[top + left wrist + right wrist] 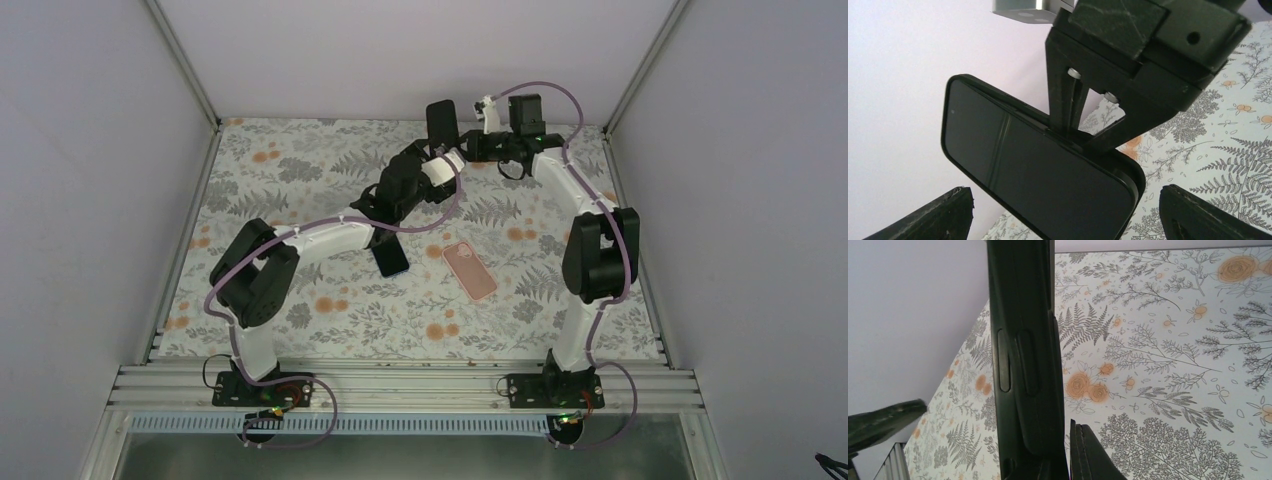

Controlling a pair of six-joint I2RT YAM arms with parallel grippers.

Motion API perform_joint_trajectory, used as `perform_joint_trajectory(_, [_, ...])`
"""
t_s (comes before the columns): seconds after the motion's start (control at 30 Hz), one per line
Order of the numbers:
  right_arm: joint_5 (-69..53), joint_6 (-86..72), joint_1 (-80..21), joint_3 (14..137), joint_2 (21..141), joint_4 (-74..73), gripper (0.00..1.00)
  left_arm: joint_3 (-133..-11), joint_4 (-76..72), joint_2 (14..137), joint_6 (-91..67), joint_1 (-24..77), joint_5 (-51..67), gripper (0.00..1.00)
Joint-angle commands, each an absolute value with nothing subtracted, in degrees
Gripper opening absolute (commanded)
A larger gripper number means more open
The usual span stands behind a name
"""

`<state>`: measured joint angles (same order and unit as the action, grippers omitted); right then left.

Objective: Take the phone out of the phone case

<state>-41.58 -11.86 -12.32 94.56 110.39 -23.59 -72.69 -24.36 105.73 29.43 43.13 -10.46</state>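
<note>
Phone (1038,180) is clamped between jaws of right gripper (1077,140).

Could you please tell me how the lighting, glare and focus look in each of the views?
Top external: soft, even light, hardly any shadows on the tablecloth. Left wrist: the phone shows one thin pale streak on its dark screen, no strong glare; the right gripper clamping it is sharp. Right wrist: the phone edge is close and slightly soft, the tablecloth behind crisp.
</note>
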Motion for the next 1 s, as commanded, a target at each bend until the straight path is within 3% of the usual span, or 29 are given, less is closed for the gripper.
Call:
perform_joint_trajectory(0.0, [-45.23, -13.97, -12.57, 96.63, 109.29, -19.39, 0.04, -74.78, -25.84, 107.11, 28.20, 43.33, -10.65, 0.92])
perform_joint_trajectory(0.5, [-45.96, -13.74, -13.93, 95.11, 106.42, -19.16, 0.04, -79.29, -24.32, 111.04, 28.22, 41.67, -14.67, 0.87])
perform_joint_trajectory(0.97, [-44.79, -11.72, -14.60, 90.50, 101.35, -20.33, 0.03, -80.33, -27.36, 110.86, 31.24, 34.98, -24.65, 0.74])
